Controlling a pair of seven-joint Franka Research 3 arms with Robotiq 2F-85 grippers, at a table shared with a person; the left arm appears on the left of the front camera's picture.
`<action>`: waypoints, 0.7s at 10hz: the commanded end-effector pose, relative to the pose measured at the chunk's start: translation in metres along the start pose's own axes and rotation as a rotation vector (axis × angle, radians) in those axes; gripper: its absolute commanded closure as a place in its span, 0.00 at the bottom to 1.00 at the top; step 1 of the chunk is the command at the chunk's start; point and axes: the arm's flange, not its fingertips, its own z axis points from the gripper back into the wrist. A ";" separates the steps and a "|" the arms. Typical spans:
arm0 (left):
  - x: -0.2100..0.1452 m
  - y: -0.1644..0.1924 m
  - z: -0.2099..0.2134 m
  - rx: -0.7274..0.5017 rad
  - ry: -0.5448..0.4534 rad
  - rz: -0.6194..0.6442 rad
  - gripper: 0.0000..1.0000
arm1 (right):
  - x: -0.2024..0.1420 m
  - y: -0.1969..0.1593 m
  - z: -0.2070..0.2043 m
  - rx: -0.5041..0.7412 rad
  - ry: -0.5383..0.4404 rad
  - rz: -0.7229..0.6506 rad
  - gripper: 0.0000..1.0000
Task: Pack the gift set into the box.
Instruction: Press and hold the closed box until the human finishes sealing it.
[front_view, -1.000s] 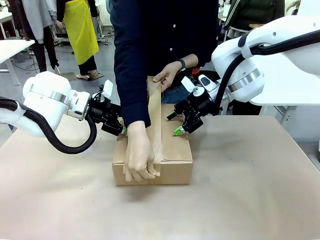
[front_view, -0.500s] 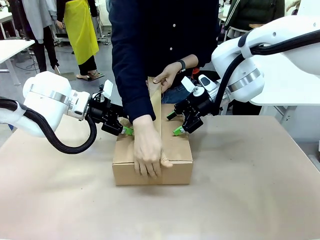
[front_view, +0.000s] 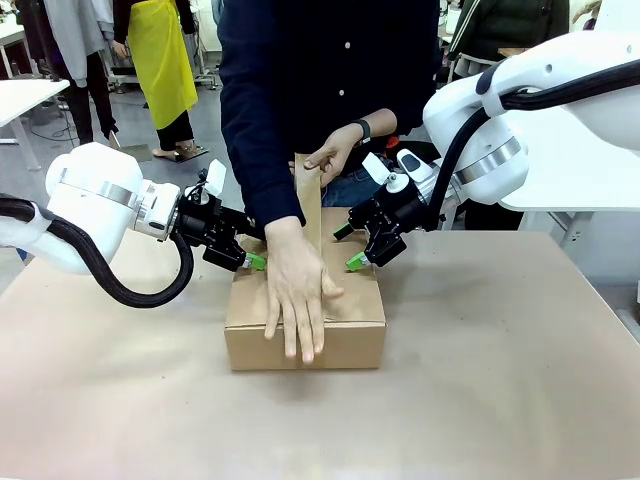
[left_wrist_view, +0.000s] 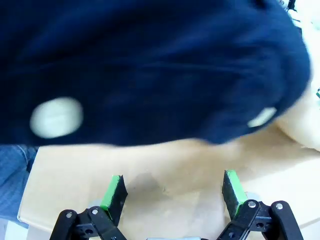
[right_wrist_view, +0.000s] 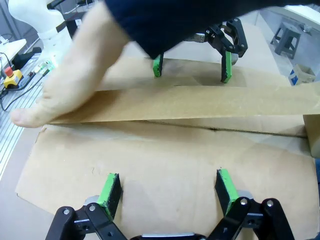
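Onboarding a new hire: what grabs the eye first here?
A person's hand pressing a strip of brown tape down along the top seam of a closed cardboard box at mid-table. The left gripper and right gripper, both open, flank the box top from either side.

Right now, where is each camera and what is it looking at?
Front view: sits between the arms, looks across the table at the person pressing tape onto the box; left claw and right claw show.
Left wrist view: looks along its open claw at box top and sleeve.
Right wrist view: looks along its open claw over the box.
Both wrist views share the box top.
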 end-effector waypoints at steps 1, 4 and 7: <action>-0.002 -0.001 -0.001 -0.002 0.000 0.002 0.00 | 0.001 -0.001 -0.003 -0.014 0.012 0.003 0.00; -0.002 -0.001 -0.001 -0.002 0.000 0.002 0.00 | 0.001 -0.001 -0.003 -0.014 0.012 0.003 0.00; -0.002 -0.001 -0.001 -0.002 0.000 0.002 0.00 | 0.001 -0.001 -0.003 -0.014 0.012 0.003 0.00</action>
